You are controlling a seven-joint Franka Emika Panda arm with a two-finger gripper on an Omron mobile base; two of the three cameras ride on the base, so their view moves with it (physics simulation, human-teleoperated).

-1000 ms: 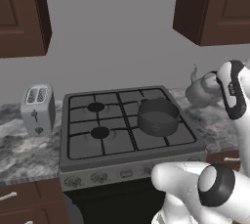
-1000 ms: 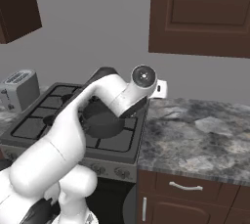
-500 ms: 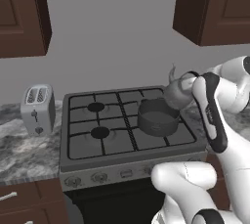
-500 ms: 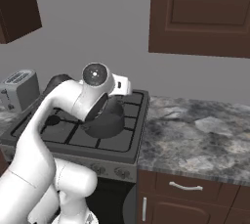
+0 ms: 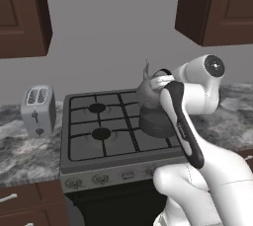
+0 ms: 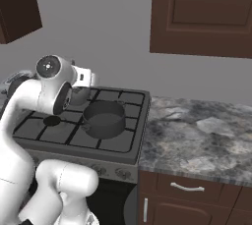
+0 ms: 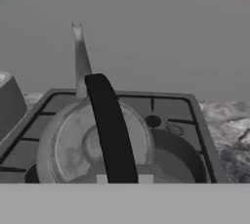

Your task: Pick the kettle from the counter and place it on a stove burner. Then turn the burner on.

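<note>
1. The end effector (image 5: pixel 157 86) hangs in the air over the stove (image 5: pixel 118 136), closed on the handle of the kettle (image 5: pixel 147 92), which hangs right under it
2. The dark pot (image 6: pixel 104 119) sits just below the kettle, so that spot is taken
3. The free stove burner (image 5: pixel 101 133) lies off to one side and lower down
4. I think the kettle should slide over there first, stay upright, and go down slowly onto the grate
</note>
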